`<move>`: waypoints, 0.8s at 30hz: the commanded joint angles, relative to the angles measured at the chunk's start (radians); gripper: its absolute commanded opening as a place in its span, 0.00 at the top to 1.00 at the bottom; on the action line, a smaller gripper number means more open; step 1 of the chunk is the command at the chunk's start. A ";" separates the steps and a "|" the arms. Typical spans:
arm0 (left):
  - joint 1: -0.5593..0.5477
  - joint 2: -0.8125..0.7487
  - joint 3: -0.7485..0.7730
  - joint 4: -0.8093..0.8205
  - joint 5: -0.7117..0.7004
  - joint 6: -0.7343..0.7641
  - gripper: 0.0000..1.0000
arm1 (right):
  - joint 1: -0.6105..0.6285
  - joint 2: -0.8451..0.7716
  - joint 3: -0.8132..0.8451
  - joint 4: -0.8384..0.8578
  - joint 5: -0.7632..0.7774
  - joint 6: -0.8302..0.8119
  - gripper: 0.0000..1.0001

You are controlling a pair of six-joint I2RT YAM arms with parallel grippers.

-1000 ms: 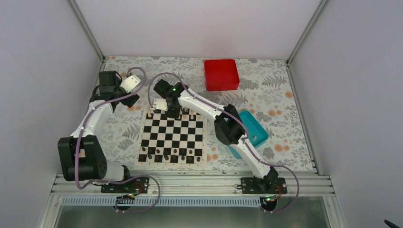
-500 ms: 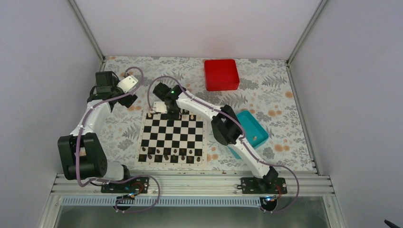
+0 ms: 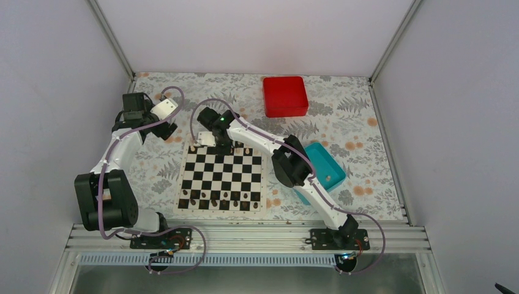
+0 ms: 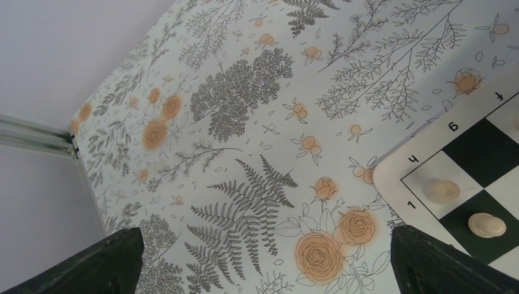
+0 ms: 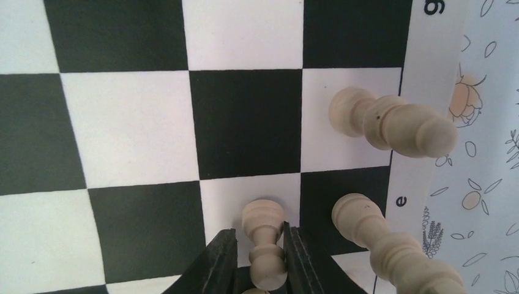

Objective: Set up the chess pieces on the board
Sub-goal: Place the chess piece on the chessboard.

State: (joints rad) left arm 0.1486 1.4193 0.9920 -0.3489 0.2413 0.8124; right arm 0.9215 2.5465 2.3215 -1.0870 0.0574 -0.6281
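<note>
Floral cloth covers the desk [image 3: 361, 131], which has pale panels on three sides. Nearest the arm bases the board [image 3: 223, 174] lies flat, with dark brown pieces [image 3: 214, 197] standing along its two near rows. A teal tray [image 3: 330, 162] sits right of the board, partly under the right arm.

A few pale chess pieces [image 3: 246, 150] stand at the board's far edge. The right tool [image 5: 260, 236] is down among them. Its jaws are almost together, opening around a pale pawn [image 5: 263, 217]. The pawn's lower end is at a white square, though whether it touches cannot be told. Two taller neighbours stand just beside it: one [image 5: 392, 125] on a white square at the rim, the other [image 5: 379, 239] on a black square.

Beyond the board's far-left corner, the left tool [image 4: 266, 229] hangs over bare cloth. Its jaws are spread wide with nothing between them. Its camera catches two corner pieces [image 4: 442, 190] on adjoining squares. A red box [image 3: 285, 96] lies farthest back, well apart from the board.
</note>
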 commanded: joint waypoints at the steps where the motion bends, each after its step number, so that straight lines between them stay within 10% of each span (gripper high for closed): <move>1: 0.006 0.000 0.000 -0.010 0.033 0.010 0.00 | -0.001 -0.019 -0.012 0.012 0.005 -0.006 0.77; 24: 0.006 -0.003 0.011 -0.024 0.046 -0.001 0.00 | -0.012 -0.120 -0.033 -0.007 -0.031 0.012 0.69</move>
State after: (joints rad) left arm 0.1486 1.4189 0.9920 -0.3618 0.2573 0.8116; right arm 0.9176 2.5099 2.3070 -1.0752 0.0525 -0.6262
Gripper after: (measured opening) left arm 0.999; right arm 0.302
